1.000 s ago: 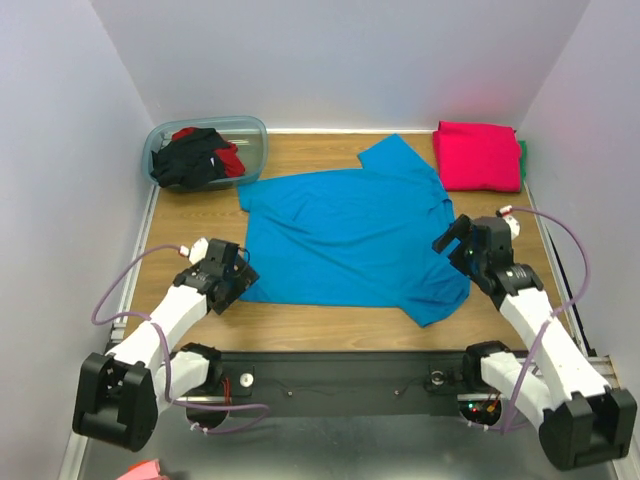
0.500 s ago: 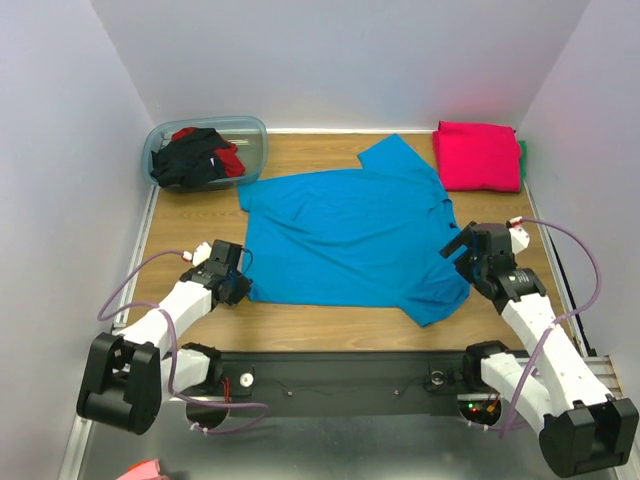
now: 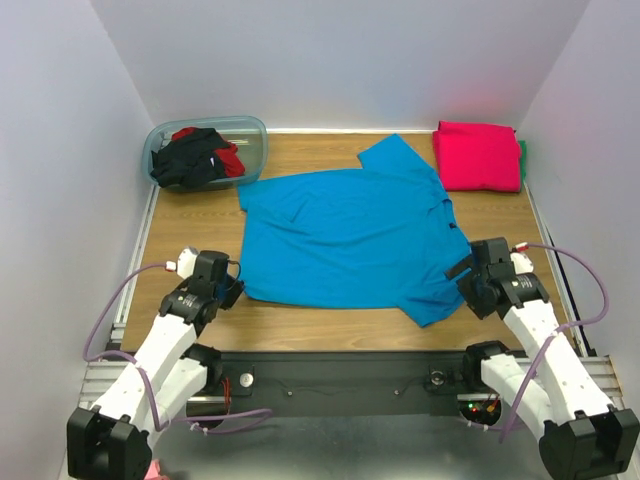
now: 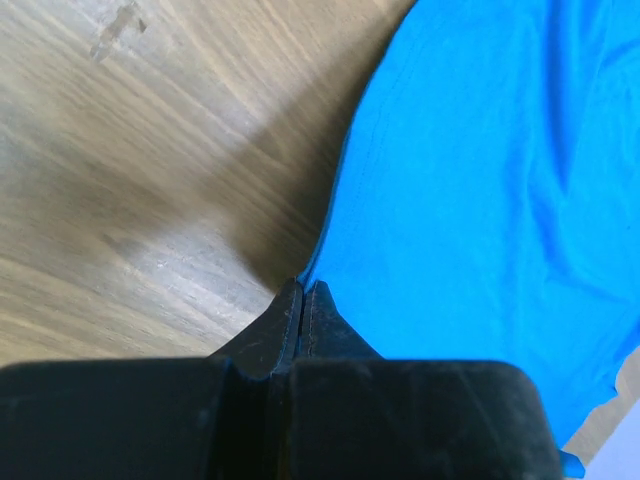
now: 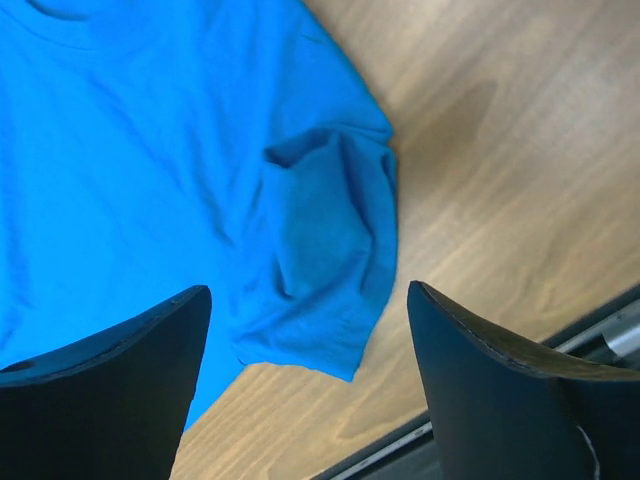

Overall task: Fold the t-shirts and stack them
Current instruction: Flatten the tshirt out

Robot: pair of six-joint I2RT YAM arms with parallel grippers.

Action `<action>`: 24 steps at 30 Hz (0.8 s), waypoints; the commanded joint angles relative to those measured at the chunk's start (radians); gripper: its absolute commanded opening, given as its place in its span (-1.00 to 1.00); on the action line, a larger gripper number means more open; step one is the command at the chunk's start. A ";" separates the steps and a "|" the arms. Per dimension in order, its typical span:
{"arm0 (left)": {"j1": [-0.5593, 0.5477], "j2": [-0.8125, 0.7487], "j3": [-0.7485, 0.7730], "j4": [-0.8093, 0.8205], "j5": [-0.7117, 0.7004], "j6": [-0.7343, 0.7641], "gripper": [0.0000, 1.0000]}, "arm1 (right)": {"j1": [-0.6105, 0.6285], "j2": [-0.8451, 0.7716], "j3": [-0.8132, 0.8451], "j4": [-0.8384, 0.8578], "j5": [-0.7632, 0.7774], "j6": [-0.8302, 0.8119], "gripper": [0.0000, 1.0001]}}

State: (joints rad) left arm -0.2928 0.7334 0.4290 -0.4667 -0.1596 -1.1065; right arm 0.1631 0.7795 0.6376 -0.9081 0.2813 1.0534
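Observation:
A turquoise-blue t-shirt (image 3: 345, 235) lies spread flat on the wooden table. My left gripper (image 3: 228, 291) sits at its near left corner. In the left wrist view that gripper (image 4: 303, 287) is shut, and the hem of the shirt (image 4: 480, 200) runs into its tips. My right gripper (image 3: 468, 280) hangs open over the shirt's near right sleeve (image 5: 330, 230), with the sleeve between its wide-set fingers (image 5: 150, 350). A folded magenta-pink t-shirt (image 3: 477, 155) lies at the back right. Black (image 3: 190, 160) and red (image 3: 231, 162) t-shirts are bundled in the tub.
The translucent blue-grey plastic tub (image 3: 256, 128) stands at the back left corner. A green edge (image 3: 522, 158) shows beside the pink shirt. Bare wood (image 3: 330, 325) runs along the near edge, ahead of the black rail (image 3: 350, 380). White walls close in three sides.
My left gripper has shut at the shirt's near left corner, and its arm has swung in behind it. My right gripper has come nearer and lower over the right sleeve.

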 commanded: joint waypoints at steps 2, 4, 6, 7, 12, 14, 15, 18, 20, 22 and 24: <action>0.001 -0.043 -0.026 -0.043 -0.038 -0.042 -1.00 | -0.005 -0.019 -0.057 -0.083 0.018 0.112 0.57; 0.001 -0.046 -0.027 -0.043 -0.046 -0.047 -1.00 | -0.005 0.000 -0.085 -0.068 0.004 0.122 0.47; 0.000 -0.045 -0.024 -0.046 -0.055 -0.046 -1.00 | -0.007 0.036 -0.072 -0.066 0.019 0.125 0.39; 0.001 -0.042 -0.022 -0.047 -0.055 -0.044 -1.00 | -0.005 0.046 -0.072 -0.060 0.030 0.129 0.30; 0.001 -0.028 -0.016 -0.050 -0.063 -0.039 -1.00 | -0.007 0.087 -0.108 0.023 0.027 0.115 0.00; 0.001 -0.029 -0.016 -0.046 -0.070 -0.042 -1.00 | -0.005 0.107 -0.124 0.054 0.041 0.115 -0.02; 0.001 -0.028 -0.013 -0.047 -0.070 -0.041 -1.00 | -0.005 0.115 -0.131 0.090 0.045 0.109 -0.06; 0.001 -0.028 -0.004 -0.056 -0.080 -0.038 -1.00 | -0.005 0.158 -0.161 0.142 0.053 0.106 -0.08; 0.001 -0.029 -0.006 -0.058 -0.081 -0.039 -1.00 | -0.005 0.179 -0.173 0.176 0.053 0.100 -0.08; 0.001 -0.028 -0.007 -0.050 -0.078 -0.039 -1.00 | -0.007 0.185 -0.182 0.225 0.056 0.088 -0.08; 0.001 -0.026 -0.009 -0.050 -0.072 -0.039 -1.00 | -0.005 0.205 -0.188 0.250 0.059 0.082 -0.07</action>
State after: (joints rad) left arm -0.2928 0.7055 0.4099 -0.4995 -0.1944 -1.1381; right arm 0.1631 0.9646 0.4614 -0.7761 0.2939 1.1412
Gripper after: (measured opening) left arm 0.030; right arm 0.462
